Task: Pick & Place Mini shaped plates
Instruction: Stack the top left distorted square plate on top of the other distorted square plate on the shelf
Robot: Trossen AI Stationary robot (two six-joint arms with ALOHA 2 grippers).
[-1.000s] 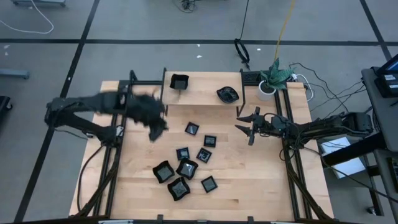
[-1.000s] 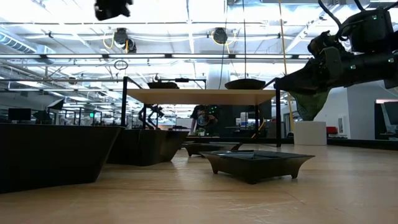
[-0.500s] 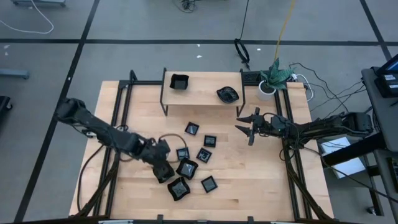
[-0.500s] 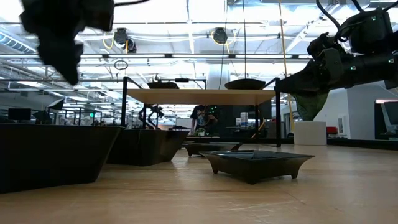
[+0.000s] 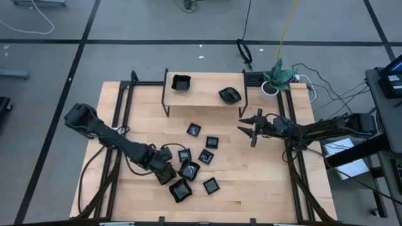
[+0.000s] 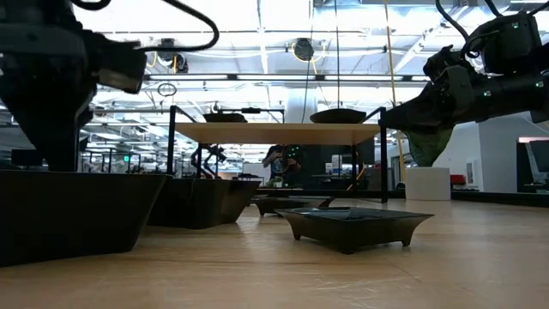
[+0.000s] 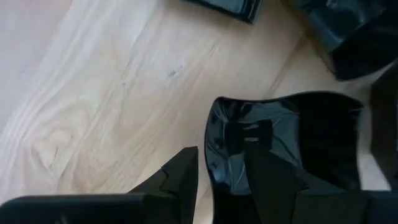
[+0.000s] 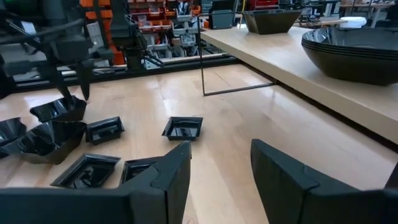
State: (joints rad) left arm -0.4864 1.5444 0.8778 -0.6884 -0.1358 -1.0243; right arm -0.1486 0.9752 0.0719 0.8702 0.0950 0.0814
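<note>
Mini shaped plates (image 5: 188, 169) on wooden table (image 5: 251, 176).

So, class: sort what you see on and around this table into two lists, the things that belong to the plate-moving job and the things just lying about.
Belonging to the job:
- small glossy black dishes scattered on the table
- stacked black plates on the raised wooden shelf
- left gripper over one large square dish

Just lying about:
- green plant in a white pot
- cables on the floor
</note>
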